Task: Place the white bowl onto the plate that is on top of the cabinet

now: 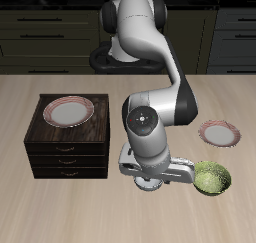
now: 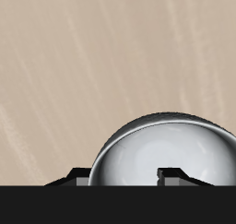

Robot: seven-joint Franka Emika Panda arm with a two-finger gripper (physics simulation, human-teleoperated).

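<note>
Two plates, a green bowl and a dark cabinet surround our pincer (image 1: 152, 183), which hangs low over the table (image 1: 40, 202) near its front edge. Directly beneath it we see the white bowl (image 2: 166, 150), its greyish rounded wall filling the space in front of the two dark fingertips (image 2: 85, 178) in the wrist view. In the exterior view only a pale sliver of that bowl (image 1: 150, 184) peeks out under the gripper body, so most of it is hidden by our own hand. We see the fingertips set apart, one on each side of the bowl's wall, but we cannot tell whether they press on it or merely stand by it.

Just beside the pincer sits the green bowl (image 1: 212, 177), close enough that it nearly touches the gripper's housing. Farther back from that bowl lies the smaller pink-rimmed plate (image 1: 219, 134), flat on the table and well clear of us.

On the other side of the pincer stands the cabinet (image 1: 67, 147), its three drawer fronts facing the table's front edge. The plate (image 1: 69, 111) rests on its top, higher than the pincer and farther back. Between us and that plate we see the cabinet's near corner and a strip of bare tabletop.

Behind the pincer rises our own arm (image 1: 150, 47).
</note>
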